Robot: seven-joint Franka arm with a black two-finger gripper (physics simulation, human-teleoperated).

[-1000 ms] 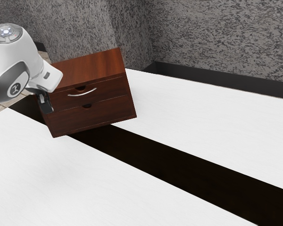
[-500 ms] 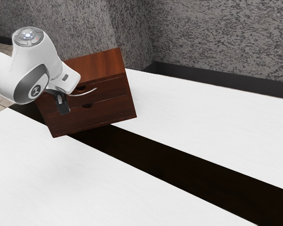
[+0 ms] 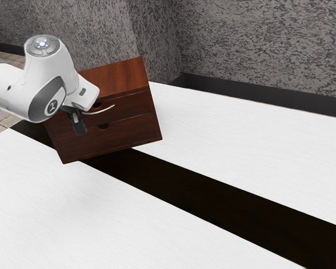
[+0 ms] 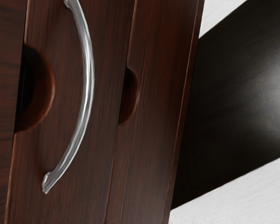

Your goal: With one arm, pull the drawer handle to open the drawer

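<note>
one arm, one wooden cabinet (image 3: 115, 143) with two drawers.

exterior view: white arm (image 3: 36, 92) comes in from the exterior view's left, and its black gripper (image 3: 77, 122) hangs in front of the cabinet face, over the end of the handle (image 3: 103, 108) nearer the exterior view's left. cannot tell if the gripper is parted or clamped, or if it touches the handle. the silver curved handle sits on the upper drawer (image 3: 126, 107), whose front looks flush with the lower drawer (image 3: 120, 134) below it, so shut as far as seen. cabinet stands at the far end of a dark strip (image 3: 213, 196) running across the white table (image 3: 252, 145), near the speckled grey wall (image 3: 257, 39).

wrist view: handle (image 4: 85, 93) is close up, a bowed metal bar across the upper drawer (image 4: 102, 154), with a rounded recess (image 4: 37, 88) cut into the wood behind it. lower drawer (image 4: 158, 102) lies just beside the upper one, with its own small notch at the shared edge. past the cabinet edge are the dark strip (image 4: 238, 93) and white table (image 4: 256, 200).
</note>
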